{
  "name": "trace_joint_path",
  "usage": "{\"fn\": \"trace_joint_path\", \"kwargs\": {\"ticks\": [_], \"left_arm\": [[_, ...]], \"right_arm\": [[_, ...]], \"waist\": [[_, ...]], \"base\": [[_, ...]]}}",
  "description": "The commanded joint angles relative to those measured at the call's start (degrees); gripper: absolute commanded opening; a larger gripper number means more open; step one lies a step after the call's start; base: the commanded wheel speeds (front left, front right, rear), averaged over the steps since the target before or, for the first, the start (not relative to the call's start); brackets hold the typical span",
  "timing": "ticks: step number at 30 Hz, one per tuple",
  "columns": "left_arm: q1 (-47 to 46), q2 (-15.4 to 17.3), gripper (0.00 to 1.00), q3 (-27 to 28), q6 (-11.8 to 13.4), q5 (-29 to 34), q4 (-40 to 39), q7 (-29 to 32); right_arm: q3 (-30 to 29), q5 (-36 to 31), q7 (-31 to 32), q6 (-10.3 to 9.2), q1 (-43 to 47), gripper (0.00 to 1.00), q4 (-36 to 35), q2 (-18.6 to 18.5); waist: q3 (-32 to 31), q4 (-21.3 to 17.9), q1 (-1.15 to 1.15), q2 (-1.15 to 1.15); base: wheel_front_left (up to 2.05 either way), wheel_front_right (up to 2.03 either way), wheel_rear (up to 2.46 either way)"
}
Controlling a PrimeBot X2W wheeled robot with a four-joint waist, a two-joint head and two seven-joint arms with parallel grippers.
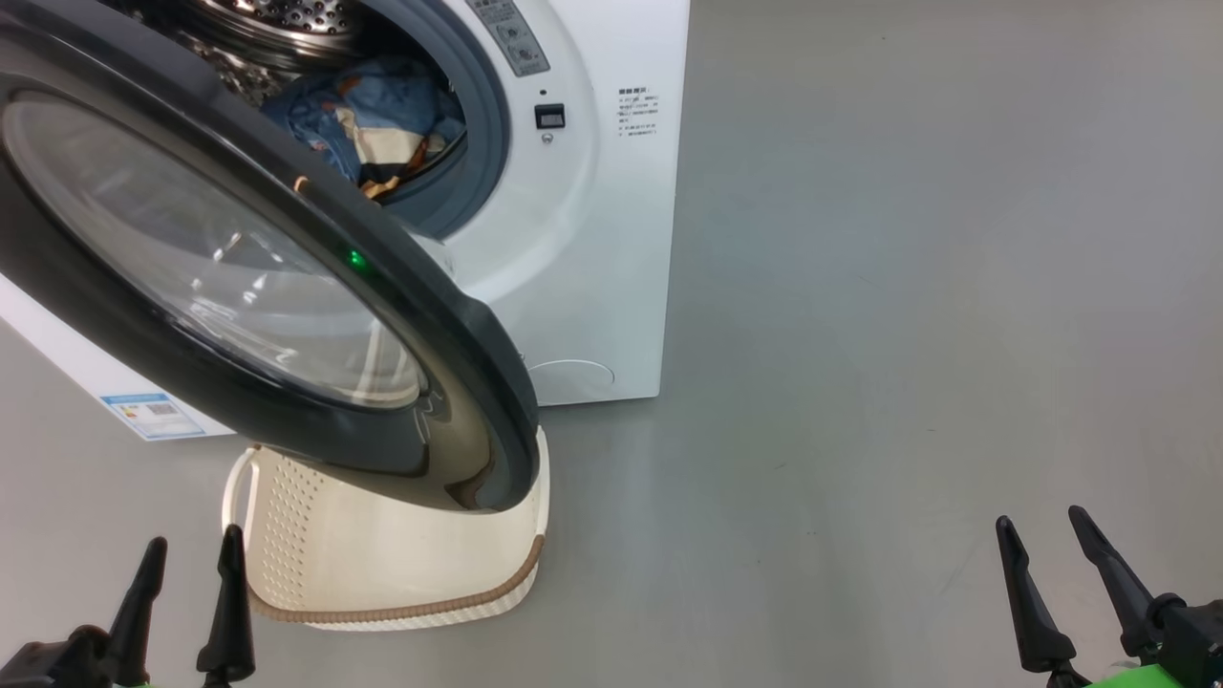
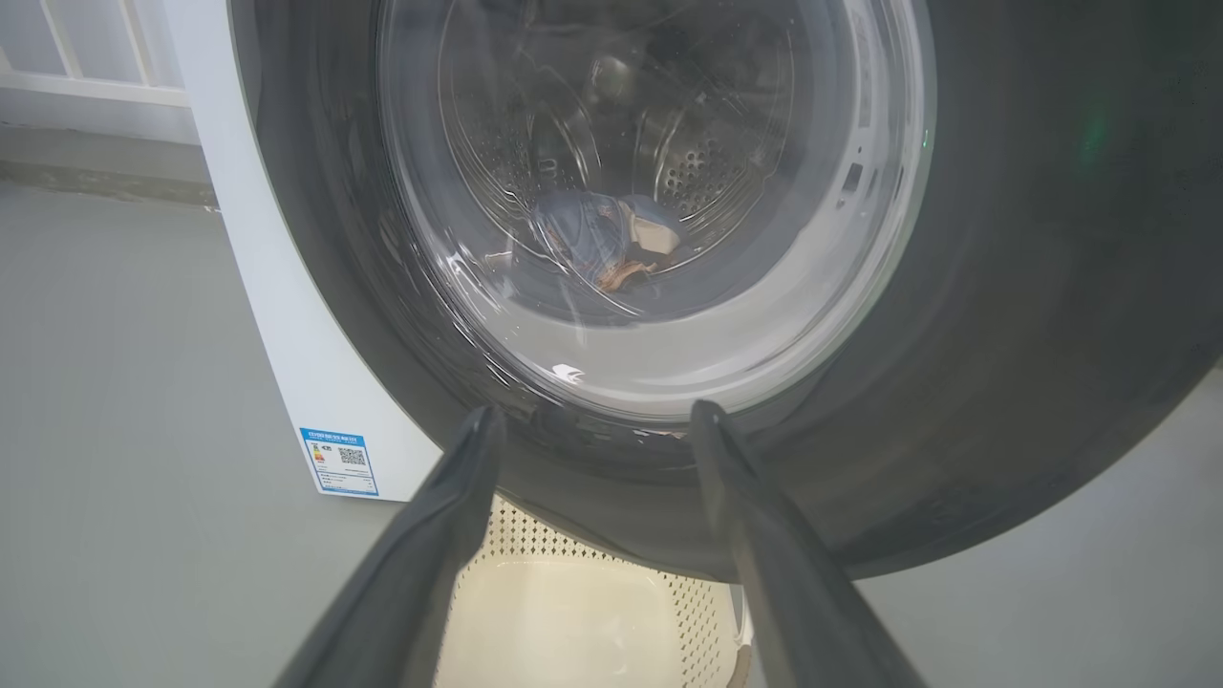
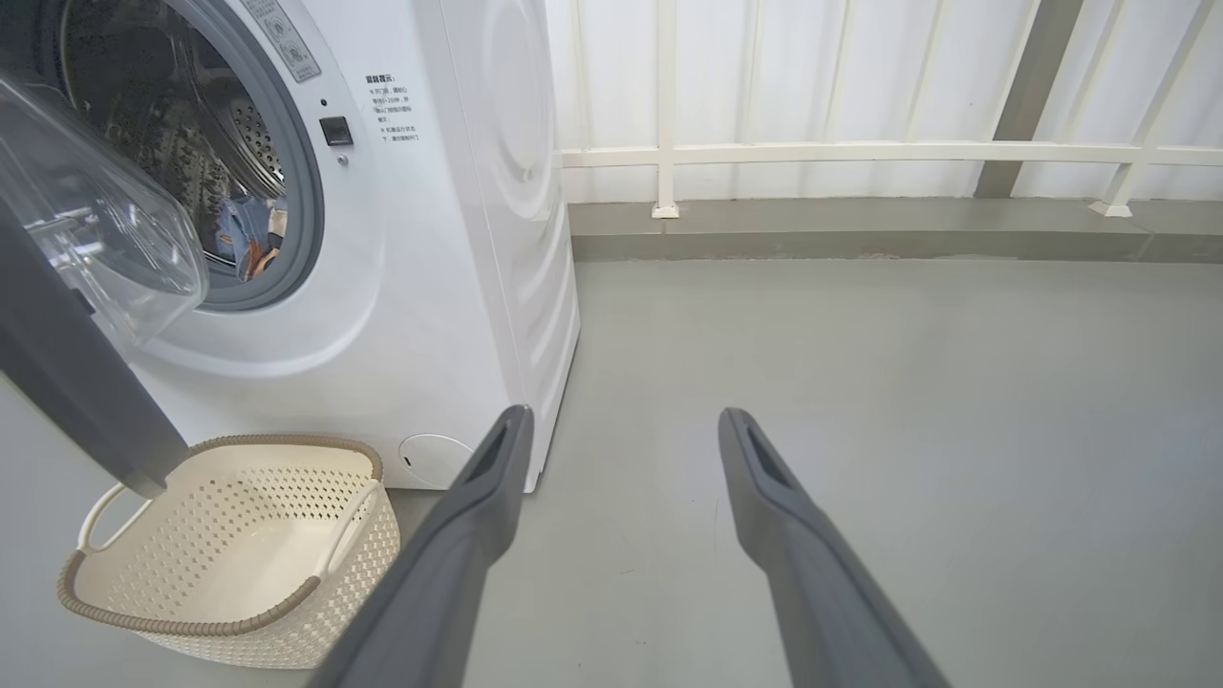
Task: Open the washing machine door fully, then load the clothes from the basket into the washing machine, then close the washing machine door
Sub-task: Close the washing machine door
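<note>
The white washing machine point(image 1: 592, 248) point(image 3: 430, 287) stands on the floor with its door point(image 1: 287, 315) point(image 2: 1003, 287) swung partway out over the basket point(image 1: 401, 564) point(image 3: 229, 554). Blue and cream clothes point(image 1: 373, 124) point(image 2: 602, 234) point(image 3: 250, 234) lie inside the drum. The cream basket holds nothing. My left gripper point(image 1: 191, 564) point(image 2: 592, 420) is open at the lower left, just in front of the door's lower rim. My right gripper point(image 1: 1046, 535) point(image 3: 621, 425) is open at the lower right, over bare floor, far from the machine.
Grey floor point(image 1: 908, 334) spreads wide to the right of the machine. A white railing point(image 3: 860, 153) and low kerb run along the back wall. A blue label sticker point(image 1: 153, 416) point(image 2: 339, 461) sits on the machine's left side.
</note>
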Motion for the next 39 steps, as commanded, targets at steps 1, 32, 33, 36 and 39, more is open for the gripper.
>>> {"fn": "trace_joint_path", "kwargs": {"ticks": [1,32,33,36,39], "left_arm": [[-1.01,0.94,1.0,2.17,-0.14,0.45,-0.99,-0.37],[-0.17,-1.72,1.0,1.47,-0.14,1.49,-3.89,-0.37],[-0.16,-1.8,1.0,1.35,-0.14,1.49,-3.93,-0.37],[-0.35,-2.16,1.0,1.3,-0.14,1.48,-4.12,-0.37],[-0.7,-2.53,1.0,1.05,-0.14,1.5,-4.23,-0.37]], "right_arm": [[1.12,0.01,-0.28,0.09,-0.58,1.0,-1.3,-0.89],[19.99,3.35,-0.28,0.09,-23.11,0.0,-16.03,1.45],[21.61,3.38,-0.28,0.09,-23.83,0.0,-16.55,1.56],[27.3,4.19,-0.28,0.09,-25.54,0.0,-16.63,1.82],[33.13,5.43,-0.28,0.09,-26.75,0.0,-14.31,1.91]], "waist": [[-0.01,0.07,0.0,0.0],[-3.12,8.3,0.0,0.0],[-3.06,8.64,0.0,0.0],[-2.63,9.69,0.0,0.0],[-2.01,10.63,0.0,0.0]], "base": [[0.0,0.0,0.0],[0.0,0.0,0.0],[0.0,0.0,0.0],[0.0,0.0,0.0],[0.0,0.0,0.0]]}}
